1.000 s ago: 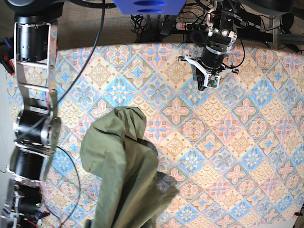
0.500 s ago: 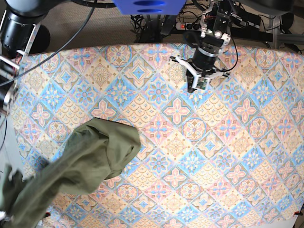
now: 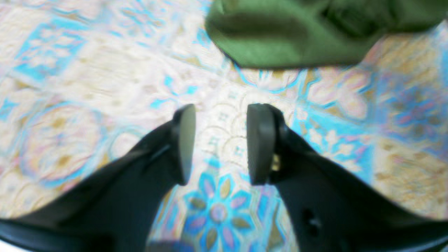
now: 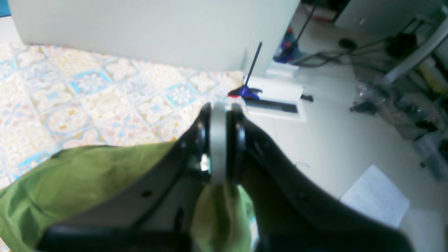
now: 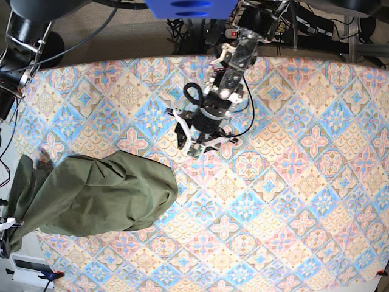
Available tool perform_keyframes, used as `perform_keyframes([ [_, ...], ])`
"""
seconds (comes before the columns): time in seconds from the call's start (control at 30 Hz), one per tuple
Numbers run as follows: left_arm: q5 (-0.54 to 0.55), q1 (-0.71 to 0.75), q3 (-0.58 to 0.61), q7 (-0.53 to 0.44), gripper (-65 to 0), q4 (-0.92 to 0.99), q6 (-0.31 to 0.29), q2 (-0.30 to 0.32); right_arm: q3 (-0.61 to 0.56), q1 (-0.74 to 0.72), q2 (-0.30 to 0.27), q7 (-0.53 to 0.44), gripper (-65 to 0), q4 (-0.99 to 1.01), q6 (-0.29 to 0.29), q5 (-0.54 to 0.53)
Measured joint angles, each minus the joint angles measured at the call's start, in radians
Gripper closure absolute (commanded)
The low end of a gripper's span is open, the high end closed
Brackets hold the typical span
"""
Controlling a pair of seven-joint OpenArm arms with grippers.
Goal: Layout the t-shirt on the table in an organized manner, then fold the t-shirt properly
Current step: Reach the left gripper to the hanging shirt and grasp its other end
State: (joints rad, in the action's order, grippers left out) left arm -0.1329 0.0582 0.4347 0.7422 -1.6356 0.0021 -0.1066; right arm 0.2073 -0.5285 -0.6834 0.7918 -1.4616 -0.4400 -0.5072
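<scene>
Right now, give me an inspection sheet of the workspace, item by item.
Surface: table, patterned cloth, flat.
Job's things: t-shirt bunched at the table's edge, not laid out.
Clutter: nothing seen on the table.
Grippers: left gripper open above bare cloth, short of the shirt; right gripper shut on the t-shirt.
Cables: black cable looped on the left arm.
Surroundings: floor with paper beyond the edge.

table (image 5: 292,201) right half bare; t-shirt (image 5: 97,194) heaped left.
</scene>
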Motion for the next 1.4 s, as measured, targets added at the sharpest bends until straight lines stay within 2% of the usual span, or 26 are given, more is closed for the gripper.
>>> perform_keyframes([
  [0.13,-0.028,-0.094,0.01,-0.004,-27.8,0.126,-0.01,-0.043,0.062,0.067,0.002,-0.006,-1.1,-0.031,-0.005,-0.071],
  [0.27,-0.032,-0.195,0.006,-0.01,-27.9,0.26,0.001,-0.04,0.111,0.114,0.001,0.011,-1.1,-0.028,0.006,-0.075],
  [0.47,0.029,-0.26,0.004,-0.043,-27.9,0.376,-0.002,-0.038,0.109,0.135,0.005,0.004,-1.1,-0.061,-0.001,-0.085],
  [0.67,0.035,-0.354,0.029,-0.045,-27.9,0.485,-0.001,-0.038,0.11,0.133,0.005,0.003,-1.1,-0.064,-0.001,-0.085],
  [0.83,0.026,-0.457,0.191,-0.049,-27.9,0.585,-0.003,-0.035,0.11,0.133,0.009,0.003,-1.1,-0.066,0.002,-0.085],
  [1.0,0.029,-0.535,0.41,-0.05,-27.9,0.637,-0.006,-0.039,0.109,0.135,0.052,0.006,-1.1,-0.066,-0.002,-0.085],
  [1.23,0.032,-0.605,0.619,-0.055,-28.0,0.714,-0.008,-0.005,0.135,0.155,0.049,0.006,-1.1,-0.068,0.0,-0.083],
  [1.4,0.024,-0.635,0.695,-0.182,-28.0,0.807,0.006,-0.01,0.14,0.152,0.05,0.002,-1.1,-0.069,0.0,-0.084],
])
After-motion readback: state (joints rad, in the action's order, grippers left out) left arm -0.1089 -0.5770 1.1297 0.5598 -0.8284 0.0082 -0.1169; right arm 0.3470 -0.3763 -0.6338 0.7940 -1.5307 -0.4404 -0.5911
